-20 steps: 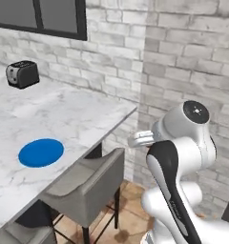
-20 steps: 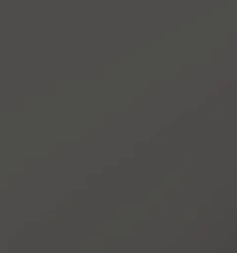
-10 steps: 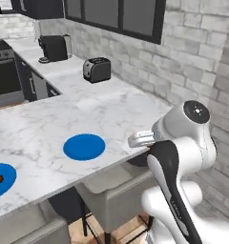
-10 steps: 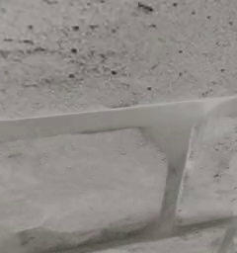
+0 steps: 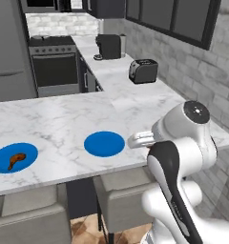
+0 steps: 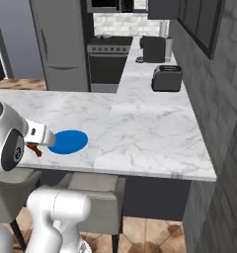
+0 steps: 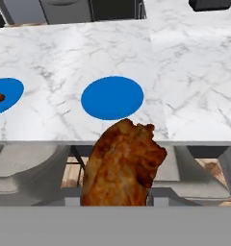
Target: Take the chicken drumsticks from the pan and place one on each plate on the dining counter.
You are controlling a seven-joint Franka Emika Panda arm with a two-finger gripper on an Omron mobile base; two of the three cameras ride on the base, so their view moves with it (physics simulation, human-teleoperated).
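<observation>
Hand view: end effector [image 7: 118, 202] clamps second drumstick [image 7: 122, 163]; carry it over counter [image 5: 64, 128] front edge onto bare plate [image 5: 104, 143].

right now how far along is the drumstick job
Done: one drumstick already lies on the left blue plate on the dining counter. In hand: the gripper is shut on the second drumstick, held short of the counter edge above the stools. Left: carry it over the empty blue plate, set it down there and release.
</observation>
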